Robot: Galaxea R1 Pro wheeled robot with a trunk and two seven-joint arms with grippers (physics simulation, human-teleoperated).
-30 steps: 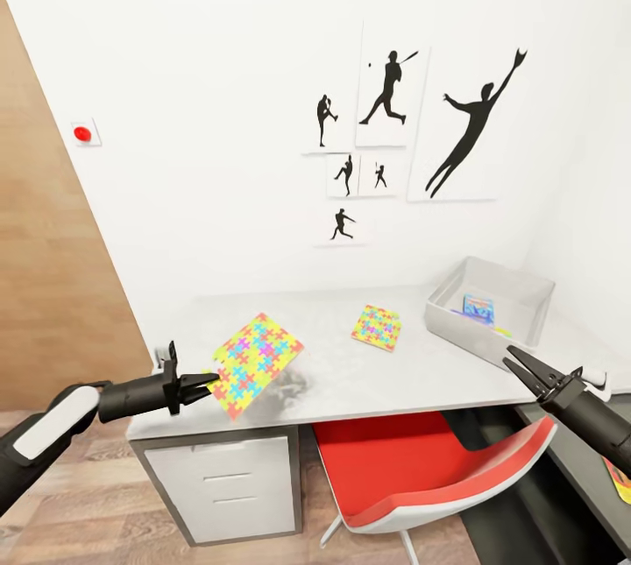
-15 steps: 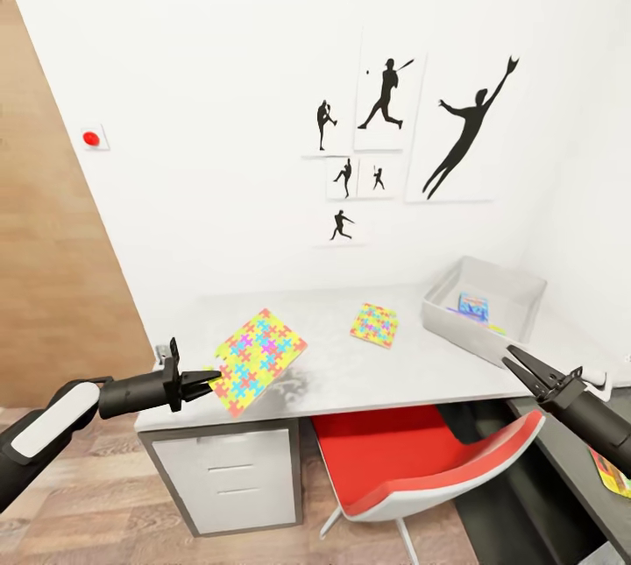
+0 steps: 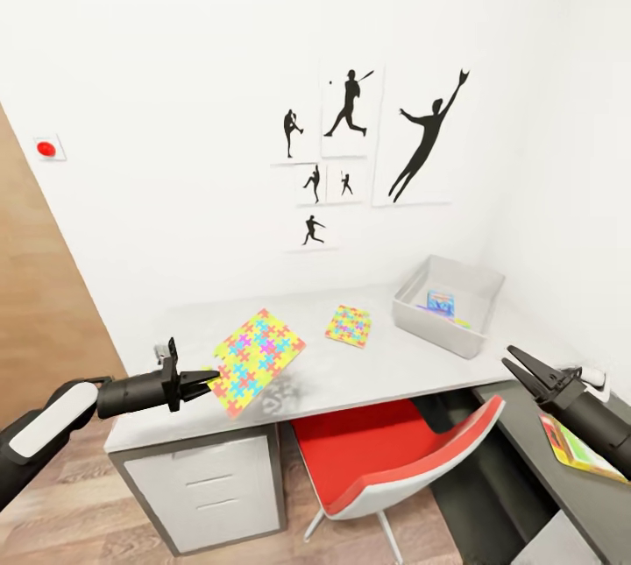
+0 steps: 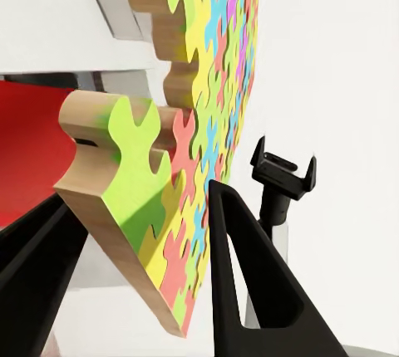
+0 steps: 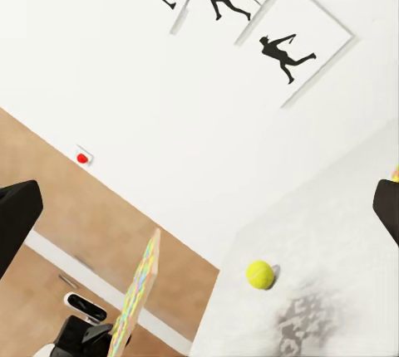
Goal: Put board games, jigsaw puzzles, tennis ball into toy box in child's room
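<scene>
Clamping one corner of a jigsaw puzzle (image 3: 255, 361), the left hand (image 3: 210, 379) holds the sheet raised and tilted over the near-left edge of the desk (image 3: 368, 372); its fingers (image 4: 249, 274) press both faces of the sheet. The puzzle's long axis runs away from the hand, up and toward the wall. A second jigsaw puzzle (image 3: 349, 325) lies flat mid-desk, well apart from the held one, with bare top between. The toy box (image 3: 443, 302) sits at the far right corner, a blue printed box (image 3: 440, 302) inside. The right hand (image 3: 519, 365) hangs empty, fingers spread, above the lower dark wing. The tennis ball (image 5: 259, 274) rests on open desk surface. A red chair (image 3: 386, 460) stands under the desk's front edge.
</scene>
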